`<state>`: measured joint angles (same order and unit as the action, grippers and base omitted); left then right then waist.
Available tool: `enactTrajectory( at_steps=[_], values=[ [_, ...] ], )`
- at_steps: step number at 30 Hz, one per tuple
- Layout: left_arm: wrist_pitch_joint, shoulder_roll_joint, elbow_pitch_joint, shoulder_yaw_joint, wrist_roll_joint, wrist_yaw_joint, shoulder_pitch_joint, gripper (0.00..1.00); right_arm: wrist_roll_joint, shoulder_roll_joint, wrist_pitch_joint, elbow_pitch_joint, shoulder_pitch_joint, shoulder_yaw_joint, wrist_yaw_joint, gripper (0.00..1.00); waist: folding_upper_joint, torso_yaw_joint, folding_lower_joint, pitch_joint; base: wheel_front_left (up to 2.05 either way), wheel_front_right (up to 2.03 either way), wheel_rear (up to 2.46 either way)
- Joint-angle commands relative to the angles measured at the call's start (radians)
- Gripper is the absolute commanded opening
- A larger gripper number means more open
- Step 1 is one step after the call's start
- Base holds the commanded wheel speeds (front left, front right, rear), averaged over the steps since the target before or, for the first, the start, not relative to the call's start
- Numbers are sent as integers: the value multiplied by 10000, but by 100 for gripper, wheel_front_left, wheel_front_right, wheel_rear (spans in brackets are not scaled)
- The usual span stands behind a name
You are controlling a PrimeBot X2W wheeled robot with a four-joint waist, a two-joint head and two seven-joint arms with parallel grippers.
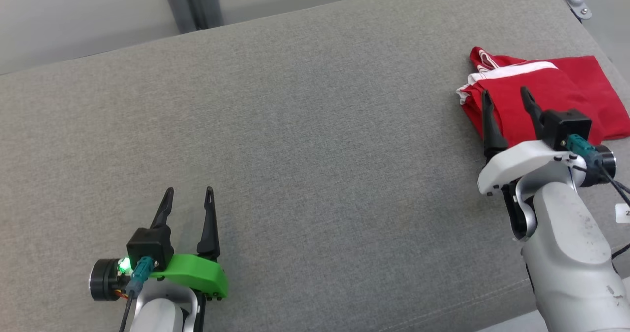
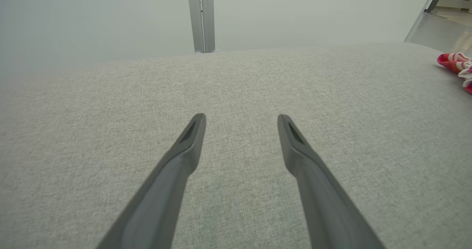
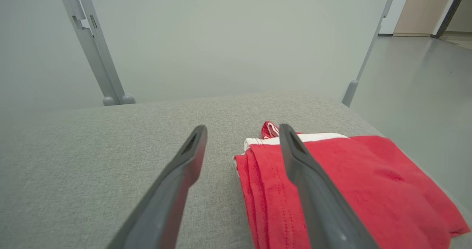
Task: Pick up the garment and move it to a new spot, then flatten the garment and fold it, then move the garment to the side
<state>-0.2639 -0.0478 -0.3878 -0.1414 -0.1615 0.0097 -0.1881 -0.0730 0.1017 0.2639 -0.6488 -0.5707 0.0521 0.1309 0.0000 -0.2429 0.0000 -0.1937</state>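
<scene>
Garment (image 1: 581,76) lies folded at the cushion's right end; right pincer (image 1: 505,92) spread astride its hem, left pincer (image 1: 189,190) spread; side-move seems done; next, lift clear.

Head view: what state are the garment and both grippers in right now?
Red garment: folded, lying on the grey cushion's right end, ungripped.
Left gripper: open, empty, over bare cushion.
Right gripper: open, empty, fingers straddling the garment's left edge.
</scene>
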Motion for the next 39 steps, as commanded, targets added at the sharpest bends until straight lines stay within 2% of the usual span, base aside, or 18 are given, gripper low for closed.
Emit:
enactTrajectory(
  at_steps=[1, 12, 24, 34, 37, 38, 39],
  values=[
    [0, -58, 48, 16, -39, 103, 151, 100, -124, -18, -2, 165, 314, -89, -5, 100, 0, 308, 0, 240, 0, 0, 0],
    [0, -54, 61, 164, -205, 428, 555, 100, -331, -318, -2, 1026, 1803, -441, -5, 100, 0, 1186, 0, 796, 0, 0, 0],
    [0, -55, -134, 298, -186, 690, 963, 100, -431, -482, -3, 1144, 2693, -789, -5, 100, 0, 1788, 0, 1520, 0, 0, 0],
    [0, -56, -51, 482, -522, 506, 1178, 100, -792, -498, -3, 1011, 2686, -1088, -5, 100, 0, 1813, 0, 1740, 0, 0, 0],
    [0, -56, 79, 503, -706, 306, 1194, 100, -784, -502, -3, 1000, 2657, -1122, -5, 100, 0, 1781, 0, 1763, 0, 0, 0],
    [39, -40, 111, 502, -804, 279, 1201, 0, -838, -516, -40, 1004, 2655, -1097, -2, 0, 0, 1779, 0, 1767, 0, 0, 0],
    [1, 6, 27, 468, -755, 288, 1099, 0, -755, -516, 0, 987, 2663, -1098, 0, 0, 0, 1782, 0, 1768, 0, 0, 0]
  ],
)
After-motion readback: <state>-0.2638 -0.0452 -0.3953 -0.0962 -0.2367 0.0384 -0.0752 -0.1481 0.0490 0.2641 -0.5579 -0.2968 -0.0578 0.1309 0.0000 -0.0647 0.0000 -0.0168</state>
